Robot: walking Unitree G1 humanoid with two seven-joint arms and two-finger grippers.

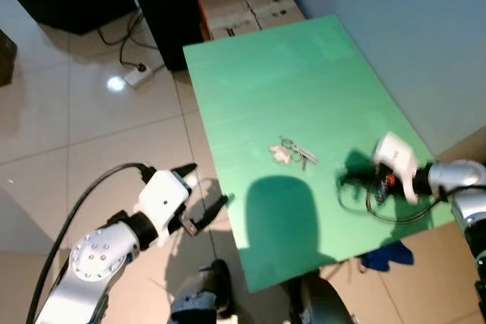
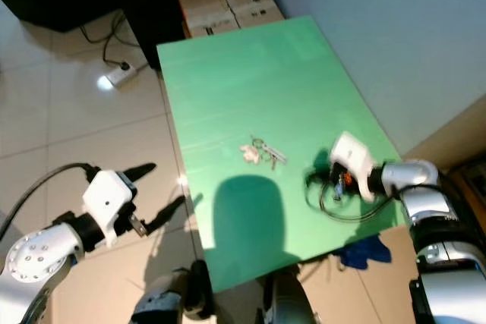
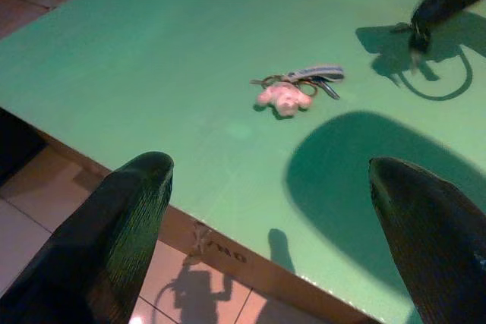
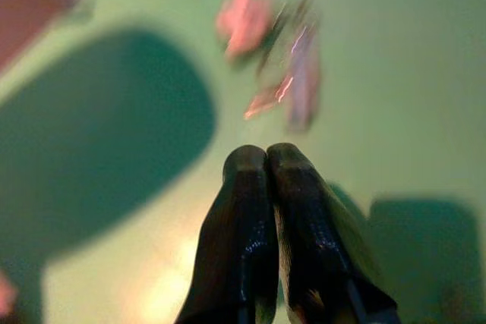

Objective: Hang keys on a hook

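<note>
On the green worktop (image 1: 304, 96) lay the keys (image 1: 292, 152); near them the right hand (image 4: 264, 158) hovered, fingers pressed together, empty. Off its edge, the left hand (image 1: 205, 195) spread wide, empty.

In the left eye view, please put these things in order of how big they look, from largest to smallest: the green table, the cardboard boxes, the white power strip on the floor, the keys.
1. green table
2. cardboard boxes
3. keys
4. white power strip
</note>
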